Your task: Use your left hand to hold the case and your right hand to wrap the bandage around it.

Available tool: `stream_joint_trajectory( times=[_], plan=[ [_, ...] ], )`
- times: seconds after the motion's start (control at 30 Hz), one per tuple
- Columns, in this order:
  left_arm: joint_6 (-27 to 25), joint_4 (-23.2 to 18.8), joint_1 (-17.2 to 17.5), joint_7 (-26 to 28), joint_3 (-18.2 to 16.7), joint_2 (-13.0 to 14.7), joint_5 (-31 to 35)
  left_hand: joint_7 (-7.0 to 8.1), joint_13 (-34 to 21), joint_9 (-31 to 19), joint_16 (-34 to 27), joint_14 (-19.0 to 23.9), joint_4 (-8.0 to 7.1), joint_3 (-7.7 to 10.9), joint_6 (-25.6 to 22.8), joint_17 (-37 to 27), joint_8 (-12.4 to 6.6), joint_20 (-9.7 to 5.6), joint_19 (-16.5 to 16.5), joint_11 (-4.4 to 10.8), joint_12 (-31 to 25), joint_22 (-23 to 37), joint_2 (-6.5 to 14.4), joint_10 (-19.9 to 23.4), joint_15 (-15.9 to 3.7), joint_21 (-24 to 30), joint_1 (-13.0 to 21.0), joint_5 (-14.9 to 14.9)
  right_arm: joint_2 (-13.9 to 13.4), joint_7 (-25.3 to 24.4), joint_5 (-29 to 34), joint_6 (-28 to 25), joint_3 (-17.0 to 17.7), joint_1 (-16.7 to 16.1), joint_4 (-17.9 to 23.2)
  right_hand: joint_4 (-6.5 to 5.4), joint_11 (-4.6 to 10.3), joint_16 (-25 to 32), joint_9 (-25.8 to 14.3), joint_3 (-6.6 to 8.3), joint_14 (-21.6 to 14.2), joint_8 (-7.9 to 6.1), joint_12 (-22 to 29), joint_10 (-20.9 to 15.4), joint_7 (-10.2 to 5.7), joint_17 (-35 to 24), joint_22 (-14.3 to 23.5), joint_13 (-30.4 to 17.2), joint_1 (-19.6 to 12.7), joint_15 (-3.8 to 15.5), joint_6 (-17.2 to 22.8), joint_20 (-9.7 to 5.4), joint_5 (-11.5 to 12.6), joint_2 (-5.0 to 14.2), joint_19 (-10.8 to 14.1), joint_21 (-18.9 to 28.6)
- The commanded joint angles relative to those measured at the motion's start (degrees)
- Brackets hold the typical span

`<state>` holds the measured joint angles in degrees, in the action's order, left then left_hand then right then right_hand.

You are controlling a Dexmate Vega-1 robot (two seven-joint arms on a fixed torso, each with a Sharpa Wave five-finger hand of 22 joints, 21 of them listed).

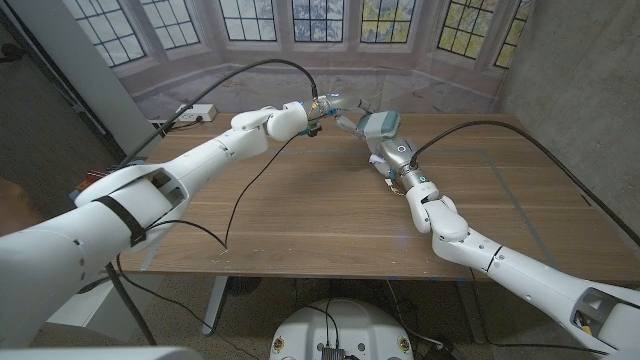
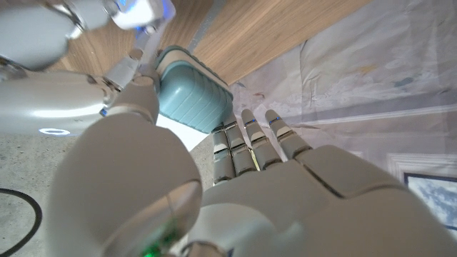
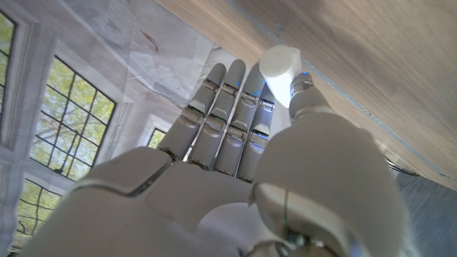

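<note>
The teal ribbed case (image 1: 381, 124) is at the table's (image 1: 300, 215) far middle; in the left wrist view the case (image 2: 194, 96) sits between my thumb and my straight fingers (image 2: 250, 139). My left hand (image 1: 322, 110) reaches it from the left and grips it. My right hand (image 1: 396, 156) is just in front of the case, touching its near side. In the right wrist view my right hand (image 3: 235, 135) pinches a white bandage roll (image 3: 280, 66) between thumb and fingers. Whether any bandage lies around the case is hidden.
A black cable (image 1: 245, 185) runs across the table's left half. Another cable (image 1: 540, 150) arcs over the right side. A power strip (image 1: 186, 115) lies at the back left corner. Bare wood spreads in front of the hands.
</note>
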<state>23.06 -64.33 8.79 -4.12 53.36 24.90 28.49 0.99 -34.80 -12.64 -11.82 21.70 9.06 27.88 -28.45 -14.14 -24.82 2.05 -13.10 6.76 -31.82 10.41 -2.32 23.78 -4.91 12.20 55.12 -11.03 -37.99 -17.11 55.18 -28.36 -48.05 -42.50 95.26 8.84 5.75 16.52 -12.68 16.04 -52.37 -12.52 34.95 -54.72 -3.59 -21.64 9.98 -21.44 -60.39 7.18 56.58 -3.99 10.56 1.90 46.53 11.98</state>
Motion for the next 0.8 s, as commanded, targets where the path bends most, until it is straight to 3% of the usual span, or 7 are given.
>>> stream_joint_trajectory(
  times=[0.03, 0.47, 0.8],
  plan=[
    [1.1, 1.8, -0.7, -0.6, 0.5, -0.6, -0.7, 2.19, -0.2, -0.2, -0.1, 0.1, -0.29, 0.6, -4.9, -0.1, -21.84, 0.12, 0.0, 2.05, -0.5, 0.2, 2.4, 2.5, 0.49, -0.2, -1.6, -0.2, -1.1, 0.1, -1.0, 0.7, -0.1, 1.4, -0.6, 0.02, 0.25, 0.0, -0.3, 0.46, -0.6, -0.44, -0.1, -0.4, -0.08, -0.2, 0.3, -0.2, -0.1, 5.4, 0.3, -0.4, -0.1, 0.42, 0.2, 0.3],
    [1.4, 2.5, -1.2, 0.0, 0.8, -0.8, -0.5, 2.19, -0.3, -0.2, -0.1, 0.0, -0.29, 0.58, -4.8, -0.1, -21.78, 0.13, 0.0, 2.08, -0.5, 0.2, 2.4, 2.5, 0.46, -0.2, -1.7, -0.2, -1.1, -0.8, -1.5, 0.9, -0.1, 1.4, -1.0, 0.05, 0.15, -0.2, -0.3, 0.54, -0.5, -0.44, -0.2, -0.4, -0.14, -0.2, 0.3, -0.2, -0.1, 5.43, 0.3, -0.42, 0.0, 0.4, 0.2, 0.3],
    [-0.5, -0.1, -0.5, 0.0, 0.3, 0.0, 0.1, 1.97, -0.3, -0.2, -0.1, 0.1, -0.27, 0.64, -4.6, 0.0, -21.73, 0.14, 0.0, 1.79, -0.5, 0.2, 2.4, 2.5, 0.47, -0.2, -1.7, -0.2, -0.2, -2.5, -2.5, 0.4, -0.2, 0.7, -1.6, 0.06, 0.05, -0.3, -0.3, 0.55, -0.6, -0.45, -0.3, -0.4, -0.2, -0.3, 0.3, -0.2, 0.0, 5.42, 0.2, -0.43, -0.1, 0.35, 0.2, 0.2]
  ],
)
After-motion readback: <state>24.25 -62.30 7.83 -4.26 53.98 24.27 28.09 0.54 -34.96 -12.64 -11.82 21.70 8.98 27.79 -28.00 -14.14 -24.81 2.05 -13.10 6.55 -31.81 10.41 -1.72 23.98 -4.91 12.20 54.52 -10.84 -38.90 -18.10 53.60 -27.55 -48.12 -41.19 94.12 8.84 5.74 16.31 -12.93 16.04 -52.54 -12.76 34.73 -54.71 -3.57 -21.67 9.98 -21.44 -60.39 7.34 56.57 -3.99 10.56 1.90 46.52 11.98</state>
